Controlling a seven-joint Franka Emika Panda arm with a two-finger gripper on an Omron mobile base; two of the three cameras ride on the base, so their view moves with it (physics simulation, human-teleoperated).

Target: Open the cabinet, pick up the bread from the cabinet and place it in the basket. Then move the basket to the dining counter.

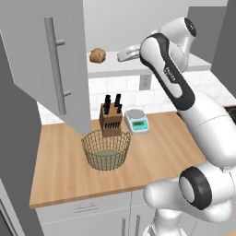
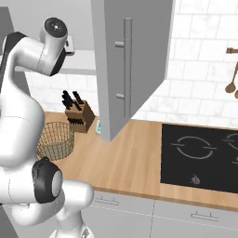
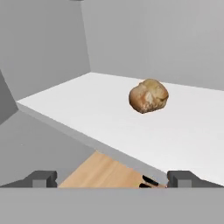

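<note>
cabinet [image 1: 46,69]: on the wall above the bench [image 1: 60,170], its door swung open over the bench's left part
bread [image 1: 97,55]: on the cabinet shelf [image 1: 115,70], towards its left, well clear of the front edge
tool [image 1: 125,54]: at shelf height, right of the bread, apart from it
basket [image 1: 106,149]: on the bench, below the shelf, just before the knife block [image 1: 111,117]
scale [image 1: 137,120]: on the bench, right of the knife block
hob [image 2: 200,158]: set in the bench, far right

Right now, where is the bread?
The bread sits on the pale shelf of the open cabinet, above the basket and knife block; in the hand view it lies ahead of the open fingers.
</note>
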